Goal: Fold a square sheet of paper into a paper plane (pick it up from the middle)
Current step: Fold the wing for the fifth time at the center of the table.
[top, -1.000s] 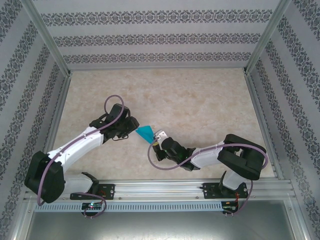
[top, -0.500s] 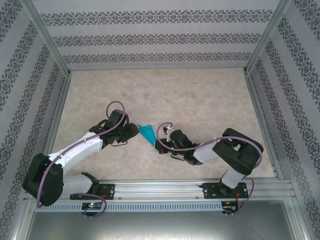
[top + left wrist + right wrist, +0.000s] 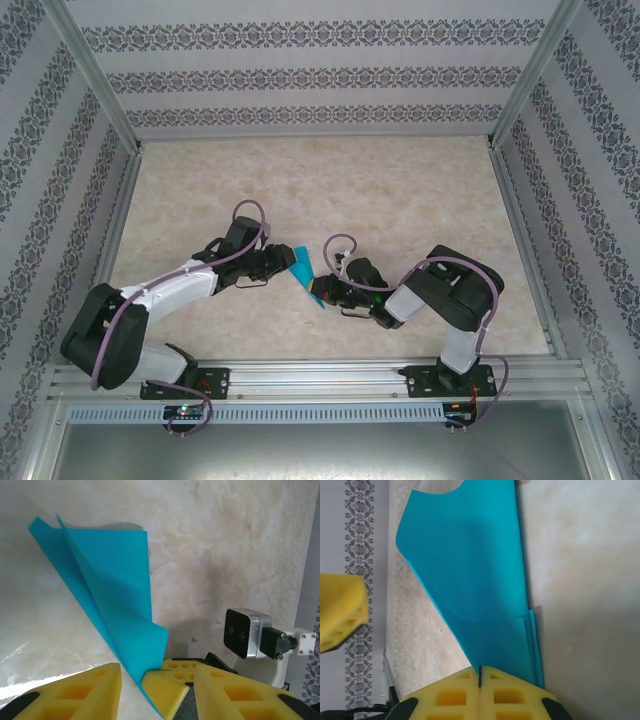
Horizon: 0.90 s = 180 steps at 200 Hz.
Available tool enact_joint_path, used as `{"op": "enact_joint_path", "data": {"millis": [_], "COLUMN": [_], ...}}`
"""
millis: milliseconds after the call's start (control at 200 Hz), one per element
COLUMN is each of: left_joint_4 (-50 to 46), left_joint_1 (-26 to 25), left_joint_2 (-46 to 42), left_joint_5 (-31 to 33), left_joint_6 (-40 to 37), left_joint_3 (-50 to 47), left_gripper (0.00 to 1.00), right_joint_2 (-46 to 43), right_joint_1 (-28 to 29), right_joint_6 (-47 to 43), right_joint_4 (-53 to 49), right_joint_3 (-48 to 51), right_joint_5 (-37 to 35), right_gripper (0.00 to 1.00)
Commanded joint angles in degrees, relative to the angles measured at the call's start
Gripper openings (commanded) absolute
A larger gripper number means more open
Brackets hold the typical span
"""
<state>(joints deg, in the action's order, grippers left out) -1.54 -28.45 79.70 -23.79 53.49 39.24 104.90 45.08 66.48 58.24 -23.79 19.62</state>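
The teal paper (image 3: pixel 303 266) is folded into a narrow, layered, pointed shape and held off the table at mid-table. My right gripper (image 3: pixel 480 672) is shut on its lower end, and the stacked edges show beside its pads. In the top view the right gripper (image 3: pixel 320 290) sits at the paper's near end. My left gripper (image 3: pixel 283 262) comes in from the left, open. In the left wrist view the paper (image 3: pixel 110 590) and the right gripper's fingertips (image 3: pixel 167 685) lie between the left gripper's (image 3: pixel 156 677) spread fingers, which are not pressing on the paper. One left finger (image 3: pixel 342 610) shows in the right wrist view.
The beige marbled table (image 3: pixel 400 190) is bounded by patterned walls and metal frame posts (image 3: pixel 515 90). The rail holding both arm bases (image 3: pixel 320 380) runs along the near edge. The right wrist camera (image 3: pixel 245 632) is close to my left gripper.
The right wrist has turned, swinging the paper from a broad triangle to a narrow upright strip. The left gripper has moved right up to the paper and its jaws have narrowed a little.
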Motion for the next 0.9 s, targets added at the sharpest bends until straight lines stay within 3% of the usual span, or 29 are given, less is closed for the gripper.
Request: {"op": "enact_joint_path", "data": {"millis": [0,485,744,894], "left_joint_4": [5.2,10.0,11.0,10.3], "left_joint_1": [-1.6,-3.7,-3.7,-3.8], "left_joint_2": [2.7,12.8,15.4,15.7], "left_joint_5": [-3.3,-4.2,-4.2,-3.9], "left_joint_6": [-2.2,-3.1,-3.0,-3.6], "left_joint_3": [1.7,6.2,6.9,7.2], "left_gripper": [0.44,0.43,0.43,0.43], "right_joint_2": [1.7,1.8,-1.7,-5.2], "right_joint_1": [-0.7,-1.2,-0.7,-0.3], "right_joint_6": [4.8,5.4,0.6,-3.3], "right_joint_4": [6.9,9.6,0.4,-6.4], "right_joint_3": [1.3,2.6,2.3,1.5], "right_joint_5": [1.3,0.8,-0.7,-1.7], "right_gripper": [0.0,0.02,0.13,0.24]}}
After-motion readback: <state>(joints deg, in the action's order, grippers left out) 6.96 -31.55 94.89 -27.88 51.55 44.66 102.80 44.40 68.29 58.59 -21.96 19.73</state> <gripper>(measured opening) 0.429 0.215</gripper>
